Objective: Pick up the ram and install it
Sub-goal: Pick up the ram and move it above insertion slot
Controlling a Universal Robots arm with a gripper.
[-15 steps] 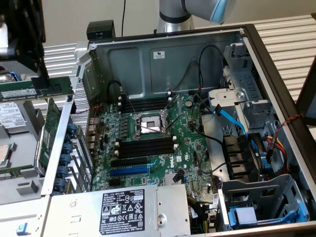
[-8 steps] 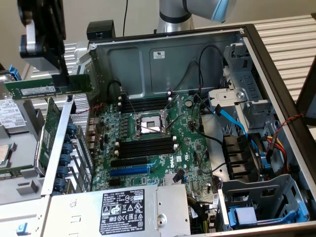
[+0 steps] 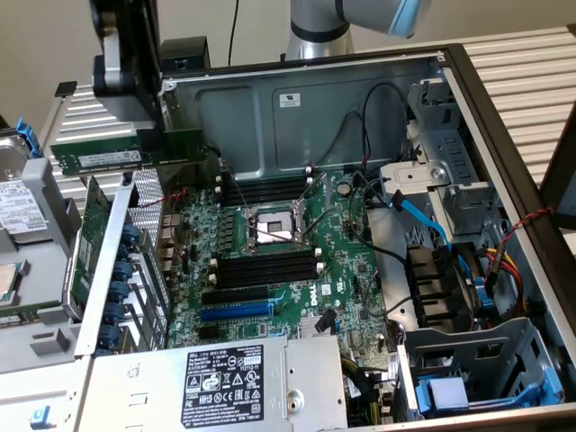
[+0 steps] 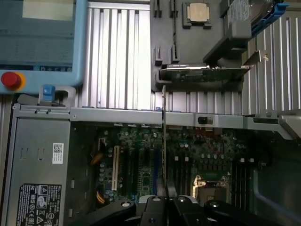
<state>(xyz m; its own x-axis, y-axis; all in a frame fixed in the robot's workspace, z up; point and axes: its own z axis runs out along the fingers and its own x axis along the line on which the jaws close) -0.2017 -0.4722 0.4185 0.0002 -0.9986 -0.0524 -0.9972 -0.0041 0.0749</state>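
The pincer (image 3: 150, 133) is closed on the ram (image 3: 101, 157) and holds it in the air. In the exterior view it grips the stick at the upper edge, nearer to the end on that view's right. The ram lies long and nearly level there, with its white label facing the camera. It hangs over the edge of the open case (image 3: 315, 99) on the exterior view's left, above the card brackets, and touches nothing else.

In the wrist view the ram (image 4: 163, 136) appears edge-on, as a thin line going out from the closed pincer (image 4: 165, 201) across the case wall.

The black slots (image 3: 265, 191) on the board (image 3: 346, 279) are well apart from the ram. They lie on both sides of the socket (image 3: 274, 227). The power supply (image 3: 225, 378) sits at the near end of the case. The case rests on a ribbed metal surface (image 3: 522, 54).
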